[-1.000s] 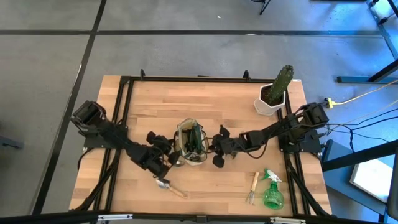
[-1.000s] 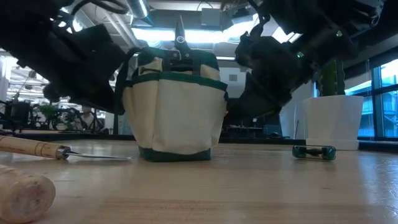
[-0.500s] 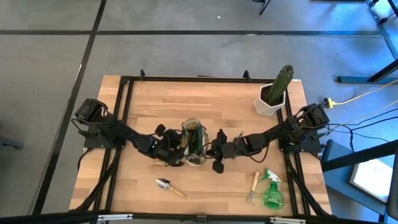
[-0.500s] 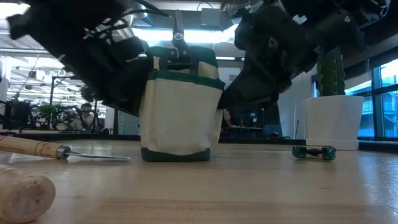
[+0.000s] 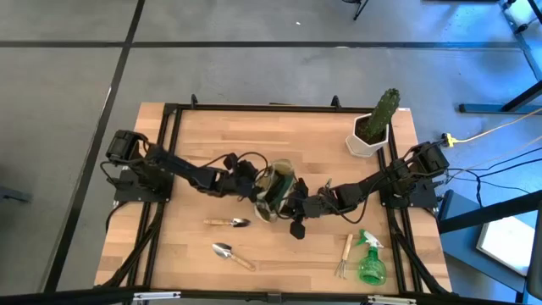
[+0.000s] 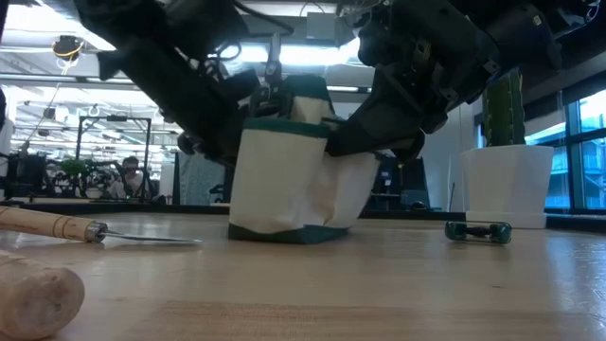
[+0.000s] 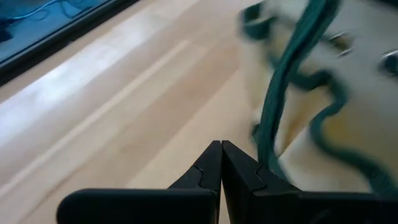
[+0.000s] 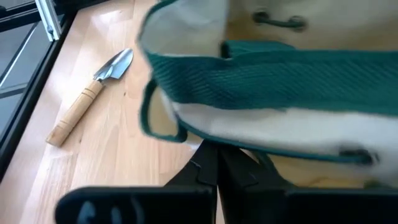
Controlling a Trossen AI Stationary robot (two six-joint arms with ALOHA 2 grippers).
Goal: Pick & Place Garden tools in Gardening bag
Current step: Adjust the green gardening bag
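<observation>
High view first, from the left side across: the left arm is stretched low over the surface (image 5: 203, 135), and the left gripper (image 5: 251, 181) is pressed against the left flank of the gardening bag (image 5: 277, 188), its fingers brought together with nothing seen between them; in the left wrist view the closed tips sit just beside a green loop handle (image 7: 292, 81). Judged from that, the bag is being braced or nudged rather than lifted. Nearer the front edge, two trowels are left lying flat: one wooden-handled trowel (image 5: 227, 223) just below the left gripper, a second trowel (image 5: 230, 254) closer to the edge. Open boards are kept around both, so room for a top-down approach is judged ample.

At the middle, the bag is seen tilted in the low view, its base resting on the table and the cloth bunched. Dark pruners (image 5: 282, 184) are seen poking out of its mouth. The right gripper (image 5: 298, 203) is set against the bag's right side, fingers likewise together, and empty as far as can be seen.

Further right, the hand fork (image 5: 344, 254) and the green spray bottle (image 5: 369, 261) are left near the front edge, touching or nearly so. At the far right corner the cactus pot (image 5: 370, 135) is kept well apart from the work.
</observation>
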